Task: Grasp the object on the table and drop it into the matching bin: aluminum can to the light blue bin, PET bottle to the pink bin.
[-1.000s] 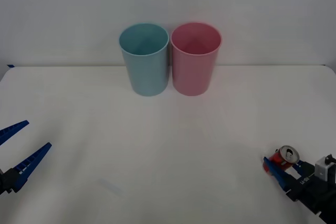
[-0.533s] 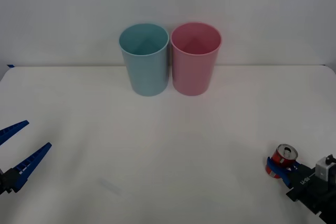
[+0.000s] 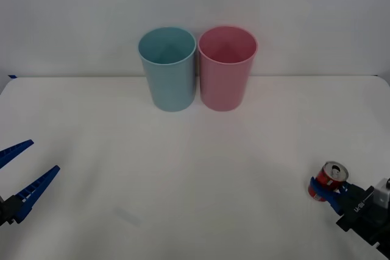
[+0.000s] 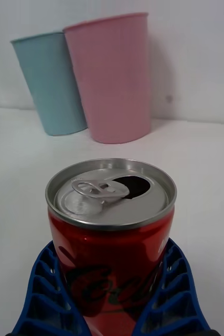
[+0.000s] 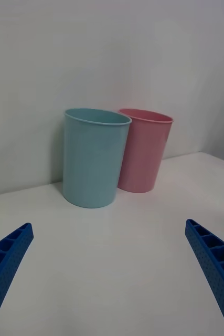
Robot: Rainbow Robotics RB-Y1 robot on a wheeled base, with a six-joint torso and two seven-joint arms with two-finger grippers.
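The small red aluminum can (image 3: 329,178) with its silver lid and pull tab stands at the table's (image 3: 195,168) near right. My right gripper (image 3: 322,190) is shut on it, low on its body. In the right wrist view the blue fingers (image 4: 41,286) curve around both sides of the can (image 4: 110,231). The light blue bin (image 3: 169,71) and the pink bin (image 3: 225,71) stand side by side at the back centre, far from the can. At the near left edge my left gripper (image 3: 42,156) waits open, holding nothing.
The two bins touch or nearly touch; the light blue bin (image 4: 51,84) is left of the pink bin (image 4: 114,79). A wide stretch of white tabletop lies between the can and the bins. A plain white wall rises behind them.
The right gripper's fingers have closed in around the can, and the right arm has moved slightly to the right. The left arm has not moved.
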